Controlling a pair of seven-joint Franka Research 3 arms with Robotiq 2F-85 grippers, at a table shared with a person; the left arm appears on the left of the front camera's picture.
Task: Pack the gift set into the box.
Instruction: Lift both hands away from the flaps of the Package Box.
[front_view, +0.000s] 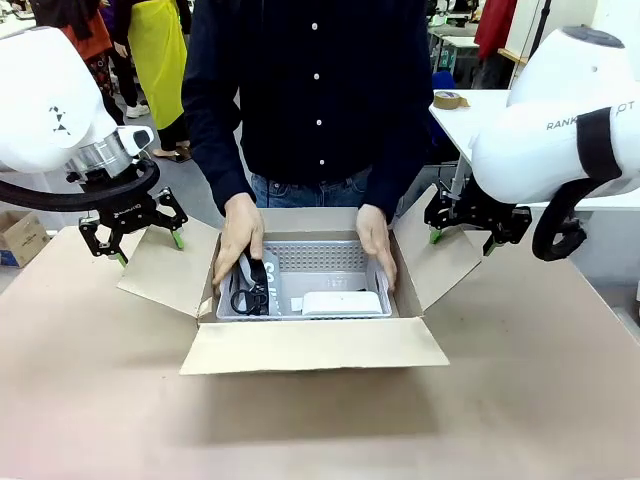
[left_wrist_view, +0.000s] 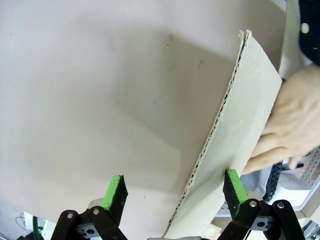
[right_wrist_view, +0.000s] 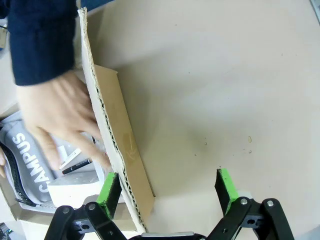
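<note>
Two white robot arms flank a large brown corrugated cardboard box (front_view: 315, 346) that stands on the brown table (front_view: 100, 400) with its four flaps spread outward; we see it from the robot's side. Inside the box sits the gift set, a white perforated plastic basket (front_view: 322, 260), narrower than the box; a black round item (front_view: 250, 296) lies at its left end and a white boxy item (front_view: 342, 303) at its near right. A person in a dark buttoned shirt stands at the far side, with one hand (front_view: 240, 236) on the basket's left end and the other hand (front_view: 375, 240) on its right end.

The left gripper (front_view: 150, 249) hangs over the box's left flap (front_view: 165, 266). In the left wrist view we find the left gripper (left_wrist_view: 175, 189) spread wide, the flap's corrugated edge (left_wrist_view: 250, 125) rising between the green pads (left_wrist_view: 116, 190) and passing just beside one; nothing is clamped.

The right gripper (front_view: 465, 238) hangs at the box's right flap (front_view: 445, 256). In the right wrist view the right gripper (right_wrist_view: 167, 186) also gapes wide; the flap (right_wrist_view: 115, 135) runs just beside one pad (right_wrist_view: 109, 187), whether touching we cannot tell; beyond it a hand (right_wrist_view: 60, 120) rests beside a grey item printed CAMPUS (right_wrist_view: 30, 162).
</note>
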